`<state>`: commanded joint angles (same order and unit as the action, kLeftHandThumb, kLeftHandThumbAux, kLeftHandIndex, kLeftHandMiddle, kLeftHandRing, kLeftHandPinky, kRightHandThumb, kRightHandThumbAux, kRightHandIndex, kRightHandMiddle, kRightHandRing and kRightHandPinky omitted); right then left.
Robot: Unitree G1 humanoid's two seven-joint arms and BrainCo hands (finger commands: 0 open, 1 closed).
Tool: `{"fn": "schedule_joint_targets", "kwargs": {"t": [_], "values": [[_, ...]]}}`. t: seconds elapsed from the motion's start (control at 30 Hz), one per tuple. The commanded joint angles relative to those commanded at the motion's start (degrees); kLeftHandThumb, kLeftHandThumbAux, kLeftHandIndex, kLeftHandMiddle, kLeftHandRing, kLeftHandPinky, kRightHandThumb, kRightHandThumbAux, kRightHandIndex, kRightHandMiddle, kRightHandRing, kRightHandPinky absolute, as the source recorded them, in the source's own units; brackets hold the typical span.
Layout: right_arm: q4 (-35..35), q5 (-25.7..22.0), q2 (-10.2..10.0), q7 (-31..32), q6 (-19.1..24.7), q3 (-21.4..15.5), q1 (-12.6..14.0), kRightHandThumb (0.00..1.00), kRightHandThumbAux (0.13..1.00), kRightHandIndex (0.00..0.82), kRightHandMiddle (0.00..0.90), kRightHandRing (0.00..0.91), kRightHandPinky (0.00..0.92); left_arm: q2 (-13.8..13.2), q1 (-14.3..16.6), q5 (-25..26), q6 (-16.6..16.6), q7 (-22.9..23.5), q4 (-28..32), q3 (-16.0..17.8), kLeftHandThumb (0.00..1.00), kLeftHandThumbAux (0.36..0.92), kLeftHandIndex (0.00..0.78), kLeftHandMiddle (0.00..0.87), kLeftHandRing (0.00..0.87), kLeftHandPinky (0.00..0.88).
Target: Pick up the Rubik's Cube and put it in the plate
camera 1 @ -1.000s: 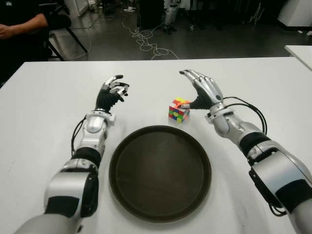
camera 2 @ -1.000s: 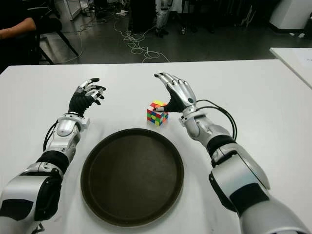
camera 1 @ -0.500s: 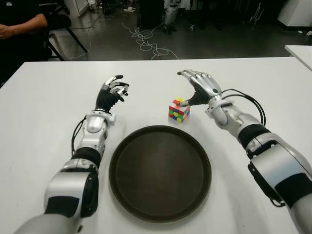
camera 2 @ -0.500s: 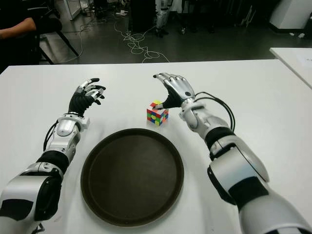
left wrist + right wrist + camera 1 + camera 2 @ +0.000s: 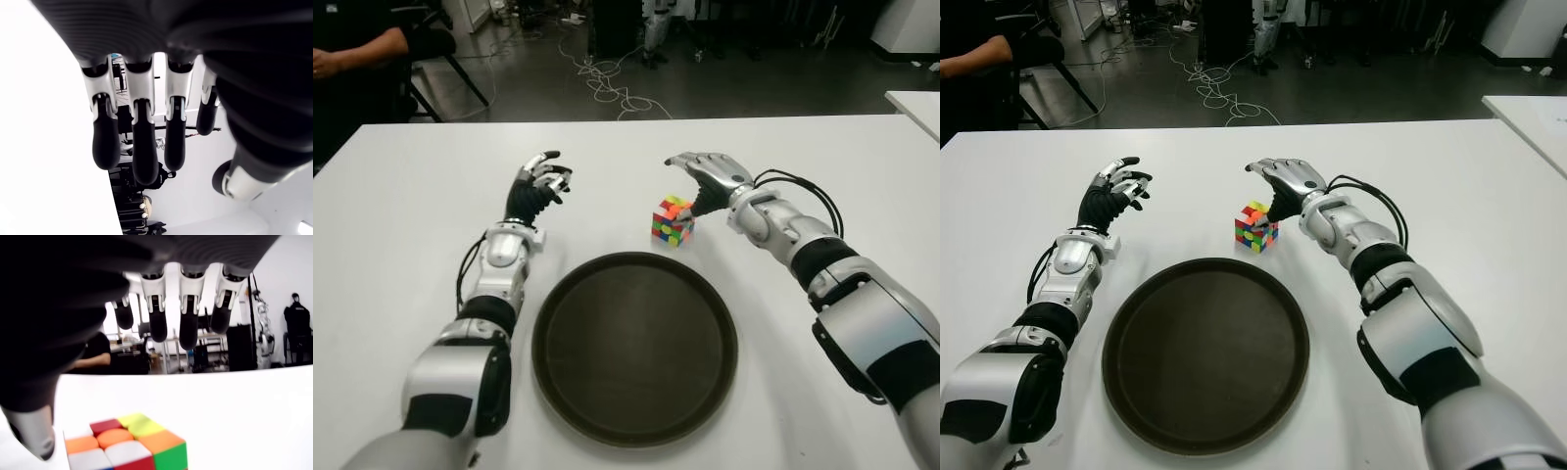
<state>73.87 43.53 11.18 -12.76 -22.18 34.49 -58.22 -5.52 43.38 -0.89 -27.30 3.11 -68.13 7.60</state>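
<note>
I noted a white table (image 5: pixel 401 225) with a dark round plate (image 5: pixel 634 348) near its front edge, holding nothing. The right hand (image 5: pixel 710 176) hovered over the cube (image 5: pixel 673 219), fingers (image 5: pixel 188 330) spread and arched above it, gripping nothing. The cube sat on the table just behind the plate. The left hand (image 5: pixel 536 186) showed left of the cube, loosely spread and holding nothing.

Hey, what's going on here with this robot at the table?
The robot's right hand hovers open over a Rubik's Cube on the white table, fingers spread above it, not yet gripping. A round dark plate sits nearer the robot, with nothing in it. The left hand shows to the left of the cube, holding nothing.
</note>
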Motion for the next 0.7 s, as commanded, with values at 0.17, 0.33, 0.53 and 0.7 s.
{"fn": "schedule_joint_targets", "kwargs": {"t": [0.17,0.33,0.53,0.7], "values": [[0.56,0.25,-0.68,0.67,0.41,0.51,0.37,0.0,0.704,0.145,0.201,0.224,0.237,0.07,-0.09,0.13,-0.25,0.14,0.09,0.06,0.316,0.684,0.22,0.379,0.48,0.551],[0.68,0.53,-0.41,1.54,0.41,1.21,0.26,0.0,0.719,0.152,0.205,0.225,0.231,0.11,-0.11,0.22,-0.44,0.33,0.09,0.11,0.311,0.685,0.22,0.375,0.475,0.545],[0.71,0.6,-0.32,2.32,0.57,1.79,0.19,0.0,0.736,0.155,0.212,0.227,0.217,0.1,-0.08,0.13,-0.47,0.34,0.14,0.01,0.309,0.694,0.22,0.378,0.481,0.55],[0.77,0.56,-0.53,2.02,0.93,1.88,0.38,0.0,0.73,0.154,0.211,0.222,0.216,0.05,-0.07,-0.12,-0.49,-0.03,0.15,-0.14,0.308,0.701,0.219,0.395,0.494,0.567]]}}
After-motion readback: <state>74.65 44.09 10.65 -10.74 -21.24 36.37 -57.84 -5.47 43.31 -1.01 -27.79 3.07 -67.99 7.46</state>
